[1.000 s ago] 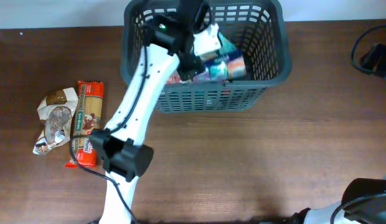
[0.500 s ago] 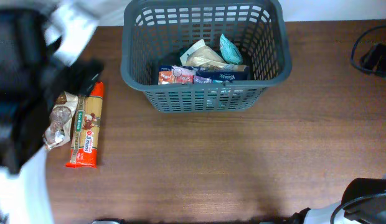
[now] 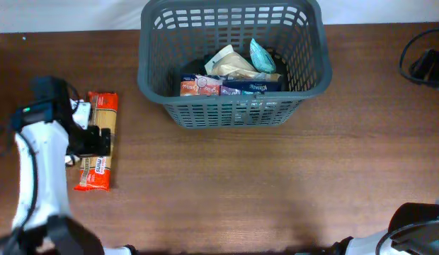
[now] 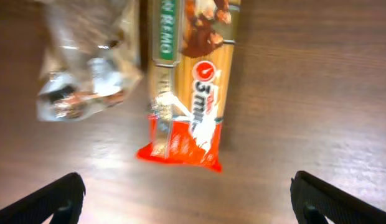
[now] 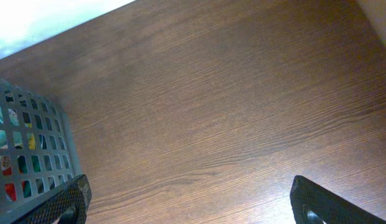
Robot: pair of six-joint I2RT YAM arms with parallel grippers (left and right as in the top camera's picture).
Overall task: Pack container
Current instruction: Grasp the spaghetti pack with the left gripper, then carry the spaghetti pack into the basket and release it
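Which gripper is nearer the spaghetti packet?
Left. The left gripper hovers open directly above the spaghetti packet. The right gripper is over bare table beside the container, well away from the packet.

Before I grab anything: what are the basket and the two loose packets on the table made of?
Basket: dark grey moulded plastic, matte, with slotted lattice walls. Pasta packet: glossy printed film, seemingly clear where strands show. Crumpled bag: thin shiny film, likely plastic, with glare and creases.
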